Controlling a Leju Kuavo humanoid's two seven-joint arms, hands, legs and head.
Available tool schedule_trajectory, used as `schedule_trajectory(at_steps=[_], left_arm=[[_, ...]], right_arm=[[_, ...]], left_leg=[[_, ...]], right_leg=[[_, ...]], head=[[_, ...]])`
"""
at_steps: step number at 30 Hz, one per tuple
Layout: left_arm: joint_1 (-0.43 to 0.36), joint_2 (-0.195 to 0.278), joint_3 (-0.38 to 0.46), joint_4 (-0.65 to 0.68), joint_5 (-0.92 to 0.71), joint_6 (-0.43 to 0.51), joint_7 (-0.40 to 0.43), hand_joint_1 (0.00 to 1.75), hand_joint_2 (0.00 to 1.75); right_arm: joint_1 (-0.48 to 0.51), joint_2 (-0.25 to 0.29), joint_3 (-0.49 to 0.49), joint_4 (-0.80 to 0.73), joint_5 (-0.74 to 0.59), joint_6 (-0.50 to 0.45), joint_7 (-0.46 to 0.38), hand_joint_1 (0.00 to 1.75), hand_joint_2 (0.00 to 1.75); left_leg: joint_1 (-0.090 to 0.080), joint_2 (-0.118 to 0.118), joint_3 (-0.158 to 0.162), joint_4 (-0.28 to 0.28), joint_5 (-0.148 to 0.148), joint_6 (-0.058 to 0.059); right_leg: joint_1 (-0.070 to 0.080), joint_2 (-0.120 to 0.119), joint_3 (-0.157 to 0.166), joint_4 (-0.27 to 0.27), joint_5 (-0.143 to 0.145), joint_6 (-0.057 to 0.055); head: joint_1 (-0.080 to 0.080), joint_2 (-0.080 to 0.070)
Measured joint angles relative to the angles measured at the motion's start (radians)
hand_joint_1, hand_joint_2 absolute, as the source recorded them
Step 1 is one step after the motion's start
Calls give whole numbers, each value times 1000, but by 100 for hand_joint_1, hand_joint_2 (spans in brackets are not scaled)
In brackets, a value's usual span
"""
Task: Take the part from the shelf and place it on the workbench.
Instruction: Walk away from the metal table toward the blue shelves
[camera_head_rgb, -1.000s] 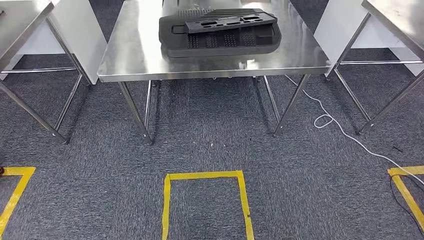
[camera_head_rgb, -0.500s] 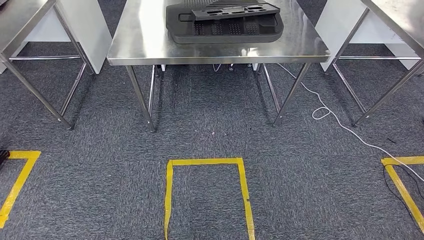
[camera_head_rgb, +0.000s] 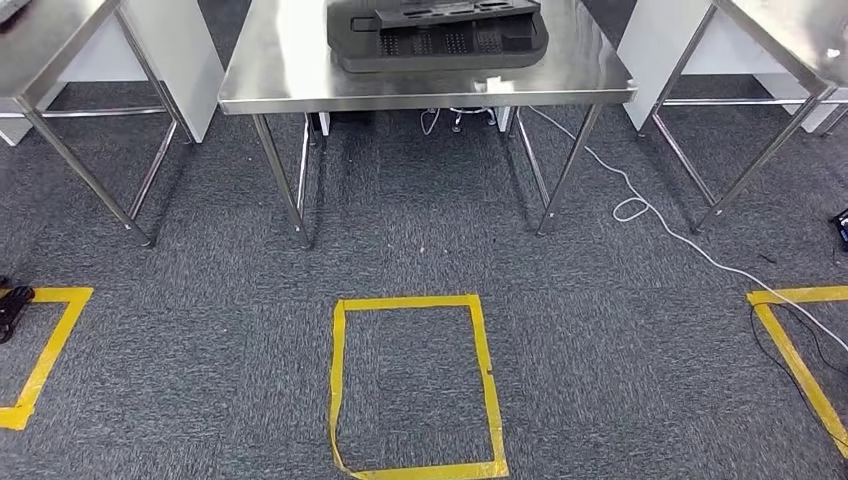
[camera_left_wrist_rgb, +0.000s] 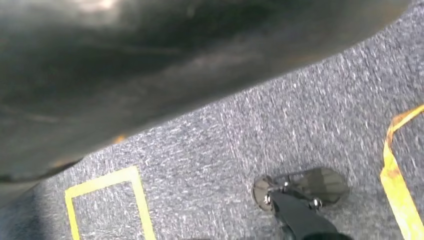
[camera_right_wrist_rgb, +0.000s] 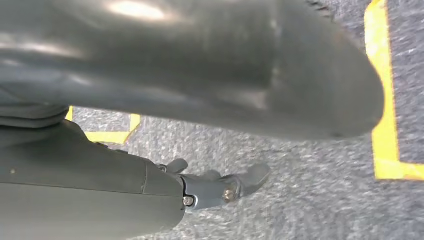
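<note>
Grey carpet (camera_head_rgb: 420, 250) is filling the room, marked with yellow tape squares (camera_head_rgb: 412, 385), and in the head view a steel bench (camera_head_rgb: 290, 70) is standing ahead with a black moulded tray (camera_head_rgb: 437, 45) lying flat on its top. A dark slotted part (camera_head_rgb: 455, 13) is resting on the tray, near the far edge of the picture; it is probably sitting there so it stays level and easy to lift. More steel benches (camera_head_rgb: 50, 40) are flanking it on both sides, and a white cable (camera_head_rgb: 640, 205) is trailing across the floor past the middle bench's right legs, which could catch a foot.

In the left wrist view a large dark blurred shape is covering the upper part, so I cannot tell whether the left robot hand is open or closed; carpet and tape are lying below.

In the right wrist view the same kind of dark bulk is hanging over the floor, and the right robot hand's state is likewise impossible to judge.
</note>
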Motion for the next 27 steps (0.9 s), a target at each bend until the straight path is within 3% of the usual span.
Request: schedule_trajectory(at_steps=[2, 4, 5, 7, 8, 9, 11, 12, 15, 17, 20, 21, 22, 25, 27], left_arm=[[2, 1, 0, 0, 0, 0, 0, 0, 0], [4, 1, 0, 0, -2, 0, -3, 0, 0], [4, 0, 0, 0, -4, 1, -6, 0, 0], [4, 1, 0, 0, -9, 4, -15, 0, 0], [4, 1, 0, 0, -11, 5, -18, 0, 0], [4, 0, 0, 0, -11, 7, -19, 0, 0], [3, -1, 0, 0, -11, 10, -19, 0, 0], [2, -2, 0, 0, -11, 11, -19, 0, 0], [2, -2, 0, 0, -12, 16, -19, 0, 0], [4, -1, 0, 0, -11, 18, -19, 0, 0], [5, -1, 0, 0, -12, 18, -19, 0, 0], [5, -1, 0, 0, -12, 19, -18, 0, 0], [6, -1, 0, 0, -12, 19, -17, 0, 0], [6, -3, 0, 0, -14, 21, -11, 0, 0], [5, -4, 0, 0, -16, 25, -5, 0, 0]], right_arm=[[2, 1, 8, 1, 14, -1, 2, 0, 0], [4, 1, 18, 2, 33, -3, 0, 0, 0], [5, 2, 24, 2, 42, -5, -1, 0, 0], [5, 2, 35, 3, 56, -5, -4, 0, 0], [5, 2, 41, 3, 61, -5, -5, 0, 0], [6, 2, 45, 4, 65, -4, -4, 0, 0], [6, 1, 52, 4, 70, -3, -4, 0, 0], [5, 1, 54, 4, 71, -2, -4, 0, 0], [6, 2, 62, 4, 71, -1, -3, 0, 0], [10, 3, 64, 5, 71, -1, -2, 0, 0], [11, 5, 66, 6, 71, 0, -2, 0, 0], [11, 5, 66, 6, 72, 0, -1, 0, 0], [11, 5, 67, 6, 72, 0, 0, 0, 0], [9, 3, 70, 6, 84, 1, 7, 0, 0], [7, 2, 74, 6, 91, 1, 11, 0, 0]], left_leg=[[0, -3, -19, 68, -90, -5], [-1, -4, -37, 191, -185, -9], [0, -4, -38, 243, -194, -11], [3, -4, -7, 272, -141, -15], [6, -4, 31, 240, -111, -17], [10, -5, 81, 180, -101, -22], [11, -10, 164, 59, -133, -22], [9, -14, 182, 23, -154, -17], [5, -15, 171, 2, -162, 13], [4, -13, 157, 0, -148, 30], [-3, -10, 132, 0, -129, 40], [-5, -9, 126, 1, -124, 40], [-6, -9, 121, 1, -120, 39], [-8, -9, 116, 1, -110, 34], [-9, -8, 114, 0, -106, 26]], right_leg=[[-7, -3, -22, -6, 28, -17], [-3, -4, -49, -5, 49, -24], [-1, -4, -62, -5, 58, -23], [-1, -5, -88, 0, 76, -17], [-2, -5, -99, 6, 83, -12], [-2, -5, -111, 16, 88, -8], [1, -5, -134, 43, 93, 1], [3, -5, -146, 53, 97, 7], [-2, -3, -178, 76, 99, 21], [-5, -1, -217, 150, 56, 19], [-5, 0, -285, 326, -23, 14], [-4, 1, -283, 339, -28, 16], [-3, 1, -261, 314, -19, 20], [7, 1, -131, 109, 32, 20], [15, 1, -96, 43, 43, 10]], head=[[-6, 0], [-10, 0], [-10, 0], [-10, 0], [-11, 0], [-11, 0], [-11, 0], [-12, 0], [-6, 0], [-2, 0], [0, 0], [0, 0], [0, 0], [0, 0], [-1, 0]])
